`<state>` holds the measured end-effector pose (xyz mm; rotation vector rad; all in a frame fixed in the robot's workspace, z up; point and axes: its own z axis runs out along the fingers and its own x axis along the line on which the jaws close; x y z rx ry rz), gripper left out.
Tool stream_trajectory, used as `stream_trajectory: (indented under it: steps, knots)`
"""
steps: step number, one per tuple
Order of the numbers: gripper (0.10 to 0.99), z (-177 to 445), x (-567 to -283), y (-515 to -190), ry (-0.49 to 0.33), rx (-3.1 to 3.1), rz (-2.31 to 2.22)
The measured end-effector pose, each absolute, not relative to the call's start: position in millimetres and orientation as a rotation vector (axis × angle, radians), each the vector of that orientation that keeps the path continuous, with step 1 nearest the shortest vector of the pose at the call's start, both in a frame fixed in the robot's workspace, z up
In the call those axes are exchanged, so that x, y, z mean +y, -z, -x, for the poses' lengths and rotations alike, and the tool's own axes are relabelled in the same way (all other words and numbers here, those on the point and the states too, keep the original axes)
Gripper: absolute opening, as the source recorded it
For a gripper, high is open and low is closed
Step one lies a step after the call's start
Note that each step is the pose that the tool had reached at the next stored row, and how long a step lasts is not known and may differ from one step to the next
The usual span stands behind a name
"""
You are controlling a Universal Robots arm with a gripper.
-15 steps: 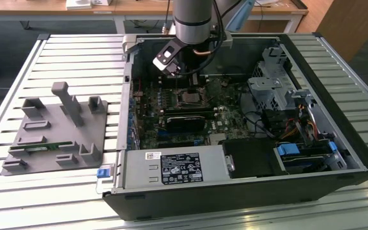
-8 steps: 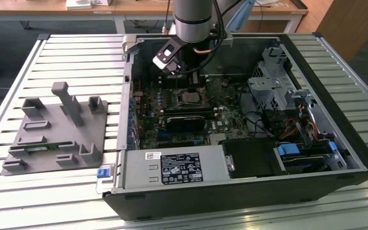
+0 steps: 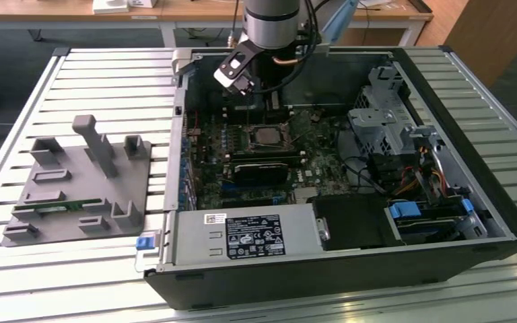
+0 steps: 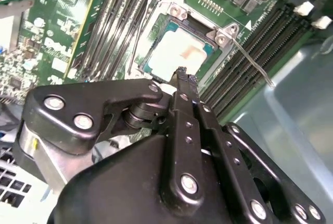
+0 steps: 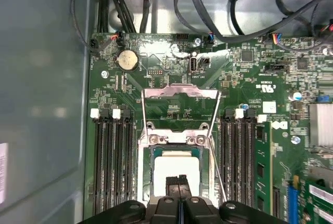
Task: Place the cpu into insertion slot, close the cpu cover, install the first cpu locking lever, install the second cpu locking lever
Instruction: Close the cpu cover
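The cpu (image 5: 177,162) (image 4: 174,52), a pale square chip, lies flat in the insertion slot (image 5: 148,153) (image 3: 266,136) on the green board. The cpu cover (image 5: 181,92) is swung up away from the socket, with green board showing through its square opening. Thin wire locking levers (image 5: 143,114) (image 4: 255,65) stand raised along the socket's sides. My gripper (image 5: 180,180) (image 4: 181,73) hangs just over the chip's near edge, its black fingers shut together with nothing between them. In the exterior view my arm (image 3: 272,23) reaches down into the open computer case.
Memory slots (image 5: 112,156) flank the socket on both sides. A black graphics card (image 3: 260,168), a power supply (image 3: 240,235) and a drive cage (image 3: 380,128) fill the case. A grey fixture plate (image 3: 79,182) lies on the slatted table at the exterior view's left.
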<state>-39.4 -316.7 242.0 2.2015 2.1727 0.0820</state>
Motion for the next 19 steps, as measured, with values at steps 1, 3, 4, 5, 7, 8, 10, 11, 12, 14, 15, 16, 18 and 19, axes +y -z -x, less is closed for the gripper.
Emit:
stream_trajectory:
  steps: [1, 3, 4, 5, 7, 8, 10, 11, 12, 14, 15, 16, 18, 19]
  knots:
    - [0.106, 39.4, -316.7, -245.3, -0.082, 2.173, -2.202]
    - [0.106, 39.4, -316.7, -252.0, -0.082, 2.173, -2.202]
    - [0.106, 39.4, -316.7, -255.5, -0.081, 2.173, -2.202]
    - [0.106, 39.4, -316.7, -259.1, -0.081, 2.173, -2.202]
    - [0.106, 39.4, -316.7, -265.0, -0.081, 2.173, -2.202]
    - [0.106, 39.4, -316.7, -267.1, -0.08, 2.173, -2.202]
    - [0.106, 39.3, -317.5, -268.3, -0.081, 2.174, -2.202]
    - [0.106, 39.3, -318.9, -268.4, -0.08, 2.174, -2.202]
    - [0.106, 39.4, -321.1, -268.4, -0.08, 2.173, -2.203]
    - [0.106, 39.3, -326.1, -268.3, -0.08, 2.173, -2.204]
    - [0.106, 39.3, -328.4, -268.4, -0.079, 2.173, -2.204]
    - [0.106, 39.2, -330.6, -268.4, -0.079, 2.173, -2.204]
    - [0.106, 36.7, -332.8, -268.3, -0.081, 2.175, -2.207]
    - [0.106, 35.1, -333.3, -268.4, -0.087, 2.178, -2.211]
